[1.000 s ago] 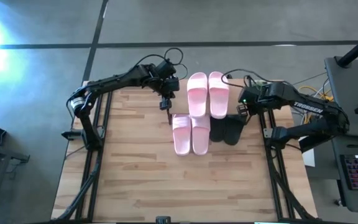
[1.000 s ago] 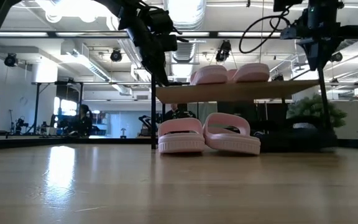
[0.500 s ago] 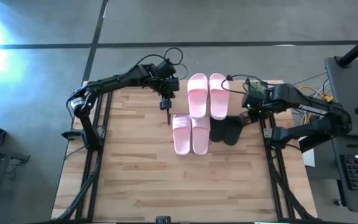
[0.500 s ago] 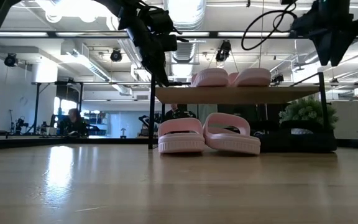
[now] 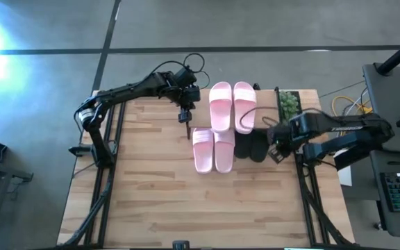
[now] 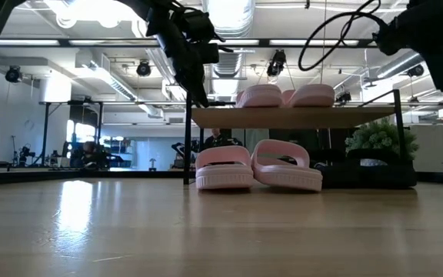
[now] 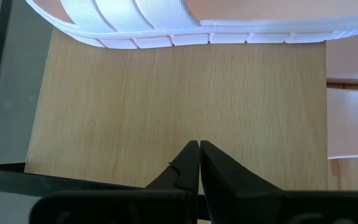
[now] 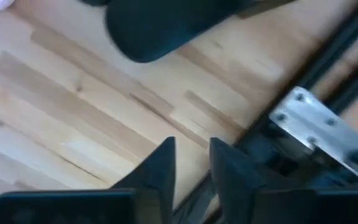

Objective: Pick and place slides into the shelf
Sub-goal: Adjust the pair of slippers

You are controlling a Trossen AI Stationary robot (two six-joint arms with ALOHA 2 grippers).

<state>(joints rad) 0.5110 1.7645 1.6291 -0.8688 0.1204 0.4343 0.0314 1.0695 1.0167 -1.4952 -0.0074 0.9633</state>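
Note:
Two light pink slides (image 5: pixel 232 105) lie side by side on the shelf (image 6: pixel 283 117). Two more pink slides (image 5: pixel 212 149) lie on the table under it, heels toward the near edge, with two black slides (image 5: pixel 251 144) beside them. My left gripper (image 7: pixel 199 152) is shut, slanting down at the board's left end (image 5: pixel 186 125). My right gripper (image 8: pixel 192 162) points down over the table's right part, near the black slide (image 8: pixel 166 25). Its fingers stand a little apart with nothing between them. My left gripper's shut fingertips (image 6: pixel 203 101) stand right at the left end of the shelf's top board (image 7: pixel 166 112), coming slantwise from above. I cannot tell whether they touch it.
A small green plant (image 5: pixel 288 104) stands at the table's far right corner, behind the shelf's right end. The table's metal frame (image 8: pixel 316 130) runs under my right gripper. The near half of the wooden tabletop (image 5: pixel 200 201) is bare.
My right gripper has swung away from the shelf's right end toward the table's near and right edges, sinking a little and rolling at the wrist. The slides and shelf have stayed where they were.

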